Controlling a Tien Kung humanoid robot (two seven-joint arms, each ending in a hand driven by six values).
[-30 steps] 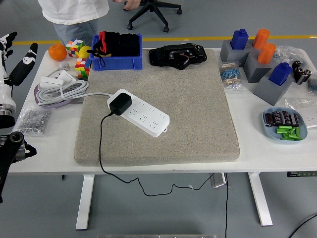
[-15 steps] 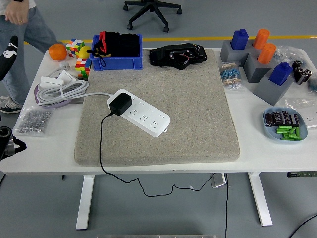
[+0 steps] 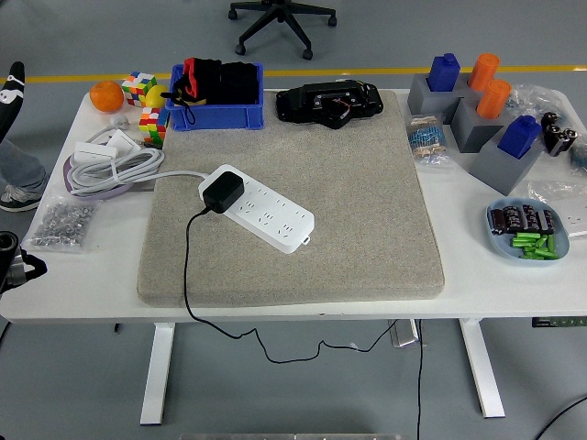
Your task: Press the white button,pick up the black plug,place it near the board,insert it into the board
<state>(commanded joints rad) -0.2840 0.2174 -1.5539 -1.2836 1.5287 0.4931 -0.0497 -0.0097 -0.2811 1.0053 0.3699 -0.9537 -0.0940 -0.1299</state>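
One view only, head cam. My left hand [image 3: 11, 87] shows just as a black sliver w/ white marks at the far left edge, off the table [image 3: 275, 302]; can't tell how it's set, too little in frame. Another bit of my left arm sits at the lower left corner, near the table's front edge. Right hand isn't in the pic at all. Task stuff sits mid-left on the grey mat [image 3: 367, 220]: the white power strip [image 3: 261, 209], i.e. the board, lies diagonally, and the black plug [image 3: 222, 192] is seated in its upper-left end, cord trailing down off the mat and over the table's near edge. Plug in the socket is prob. why the strip stays put under the cord's pull. White button: I'd guess it's at the strip's lower-right end, too small to confirm. Judging by this, nothing's in reach of me; plug looks inserted, so either the job's at its end or not begun. Mat likely there so the strip won't slide when pressed.
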